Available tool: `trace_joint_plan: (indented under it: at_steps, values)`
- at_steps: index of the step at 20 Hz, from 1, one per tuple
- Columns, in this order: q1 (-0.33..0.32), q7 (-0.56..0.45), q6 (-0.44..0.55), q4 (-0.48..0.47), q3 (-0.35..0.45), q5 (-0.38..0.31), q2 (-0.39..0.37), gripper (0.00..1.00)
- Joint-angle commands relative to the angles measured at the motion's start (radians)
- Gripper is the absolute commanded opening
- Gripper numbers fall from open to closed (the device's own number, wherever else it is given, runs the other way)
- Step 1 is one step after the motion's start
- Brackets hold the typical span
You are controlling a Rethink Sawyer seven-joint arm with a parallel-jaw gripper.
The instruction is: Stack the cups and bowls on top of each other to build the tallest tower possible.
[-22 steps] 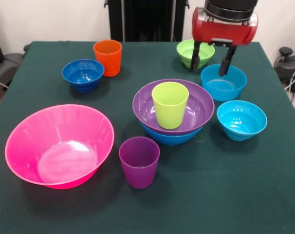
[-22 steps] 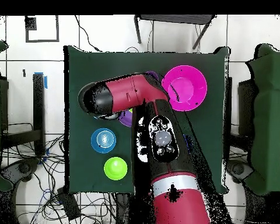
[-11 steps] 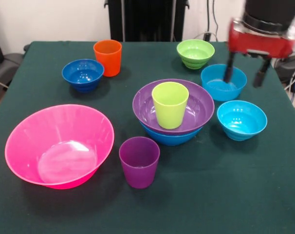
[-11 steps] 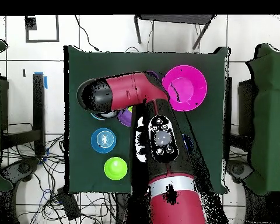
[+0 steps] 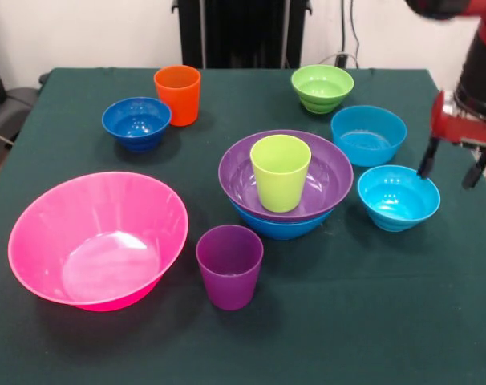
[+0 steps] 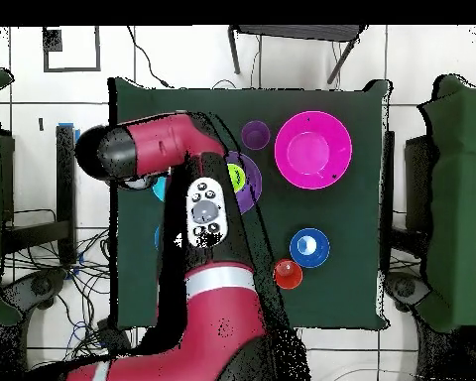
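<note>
**Desk:** Where is the tool [image 5: 453,169] in this one?

**Photographer:** At the right edge of the green-covered bench [image 5: 371,321], hanging just beside the nearer turquoise bowl [image 5: 398,196], its two dark fingers [image 5: 427,159] spread apart and gripping nothing. From overhead the red arm [image 6: 168,149] covers that side of the bench, so the tool itself is hidden there.

**Desk:** And the tower?

**Photographer:** It stands mid-bench: a lime green cup [image 5: 280,172] upright inside the purple bowl [image 5: 323,186], which is nested in the blue bowl [image 5: 279,226]. A purple cup [image 5: 229,265] stands just in front of it, apart from the stack.

**Desk:** The rest of the pieces?

**Photographer:** Scattered singly. The huge pink bowl [image 5: 95,238] sits front left. The small dark blue bowl [image 5: 136,123] and the orange cup [image 5: 177,95] are near each other at the back left. The lime green bowl [image 5: 321,87] is at the back right, with the second turquoise bowl [image 5: 368,135] between it and the nearer one.
</note>
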Motion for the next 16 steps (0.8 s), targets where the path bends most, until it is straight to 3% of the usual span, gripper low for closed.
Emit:
trace_joint_plan:
  at_steps: [1,6,16]
  values:
    - [0.057,0.185,-0.025,-0.168,-0.092,-0.076,0.162,1.0]
    - [0.087,0.155,-0.021,-0.186,-0.17,-0.089,0.177,1.0]
    - [0.115,0.16,-0.031,-0.202,-0.171,0.007,0.239,1.0]
